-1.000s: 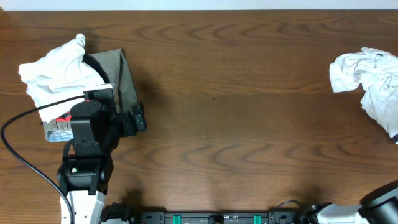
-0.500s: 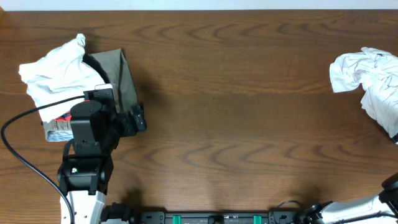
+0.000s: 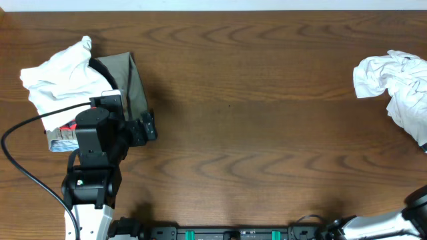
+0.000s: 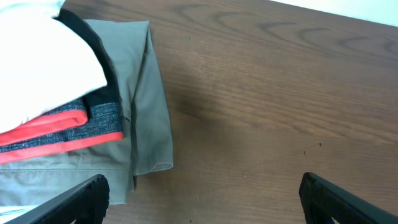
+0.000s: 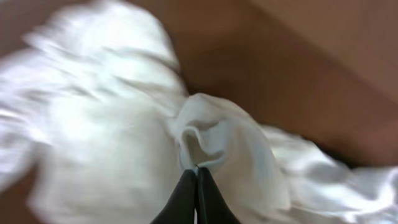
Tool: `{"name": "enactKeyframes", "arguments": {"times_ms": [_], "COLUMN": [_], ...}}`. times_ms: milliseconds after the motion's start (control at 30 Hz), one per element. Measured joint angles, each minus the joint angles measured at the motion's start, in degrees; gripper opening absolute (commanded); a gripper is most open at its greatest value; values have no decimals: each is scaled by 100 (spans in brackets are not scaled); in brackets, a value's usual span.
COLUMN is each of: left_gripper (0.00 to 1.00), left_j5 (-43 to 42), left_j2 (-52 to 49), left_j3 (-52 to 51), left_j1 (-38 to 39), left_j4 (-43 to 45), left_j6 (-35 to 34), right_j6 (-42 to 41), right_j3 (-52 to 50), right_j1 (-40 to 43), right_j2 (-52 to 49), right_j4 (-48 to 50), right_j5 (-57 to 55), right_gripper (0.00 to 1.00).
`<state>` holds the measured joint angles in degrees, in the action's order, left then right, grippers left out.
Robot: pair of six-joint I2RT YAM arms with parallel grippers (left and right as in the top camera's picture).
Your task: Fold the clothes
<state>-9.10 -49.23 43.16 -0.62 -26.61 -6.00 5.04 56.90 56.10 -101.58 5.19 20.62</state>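
The clothes (image 3: 393, 83) lie as a crumpled white heap at the table's right edge, partly cut off by the frame. In the right wrist view my right gripper (image 5: 197, 169) is shut, its two dark tips pinching a raised fold of the clothes (image 5: 112, 124); this view is blurred. The overhead view shows only a dark and a white part of the right arm (image 3: 419, 203) at the bottom right corner. My left gripper (image 3: 148, 125) stands open over bare wood beside the stack at the left, with nothing between its fingers (image 4: 87, 196).
A stack of garments sits at the far left: a khaki-olive piece (image 4: 146, 93) at the bottom, a red-and-black one (image 4: 74, 124) on it, and a white garment (image 3: 57, 77) on top. The wooden table (image 3: 253, 113) stretches between the stack and the heap.
The dark part of the right arm at the bottom right corner has slid toward the frame's edge. The white heap's outline has shifted slightly. The left arm has not moved.
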Motion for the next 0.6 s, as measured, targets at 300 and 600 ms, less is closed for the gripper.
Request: {"name": "enactKeyframes", "arguments": {"times_ms": [300, 600], "left_gripper": [98, 98], "left_j5": [2, 0], "left_j2": [0, 0], "left_j3": [0, 0], "left_j1": [0, 0], "left_j4": [0, 2], "left_j6": [0, 0], "right_j6": [-94, 118], "right_j3": [667, 702], "right_j1": [-2422, -5812], "right_j2": [2363, 2675], "right_j4": [-1250, -3888], "right_j5": [1290, 1213], "right_gripper": [4, 8]}}
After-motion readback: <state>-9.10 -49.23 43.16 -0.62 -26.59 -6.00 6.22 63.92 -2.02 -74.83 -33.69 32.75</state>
